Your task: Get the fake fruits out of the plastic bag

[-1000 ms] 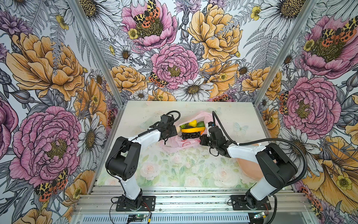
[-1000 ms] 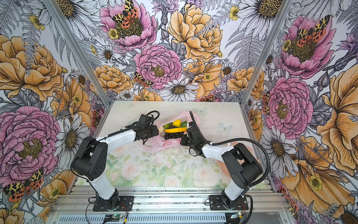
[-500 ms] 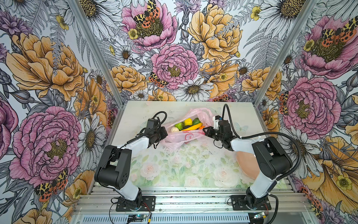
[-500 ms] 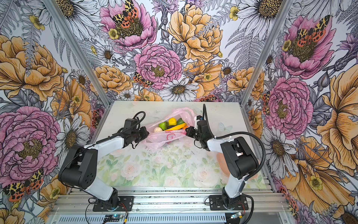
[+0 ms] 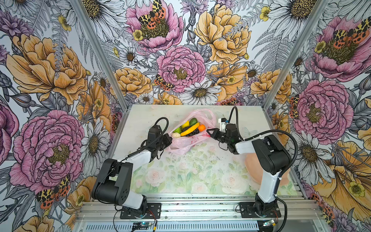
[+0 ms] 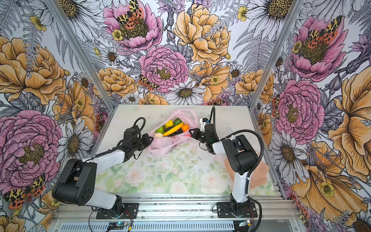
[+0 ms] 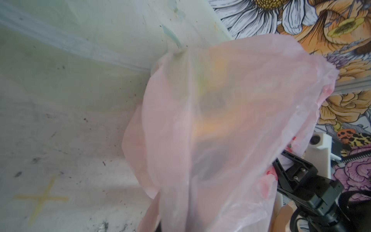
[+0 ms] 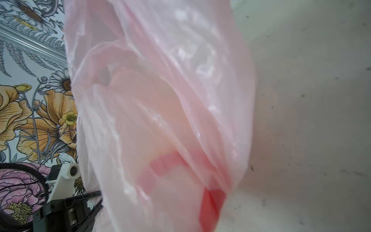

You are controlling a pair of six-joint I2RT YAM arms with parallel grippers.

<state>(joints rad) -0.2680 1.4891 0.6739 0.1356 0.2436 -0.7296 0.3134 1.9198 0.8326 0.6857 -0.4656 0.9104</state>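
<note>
- Nearest us, a peach plate (image 5: 250,166) lies on the table (image 5: 180,176), partly under the right arm.
- Farther back, we see the left claw (image 5: 169,138) clenched on the left edge of the pink bag (image 5: 180,144), and the right claw (image 5: 209,132) clenched on its right edge.
- Between them the bag's mouth gapes, and the fruits (image 5: 189,129) lie heaped inside it.
- Farthest off stands the flowered back wall (image 5: 180,66).
</note>
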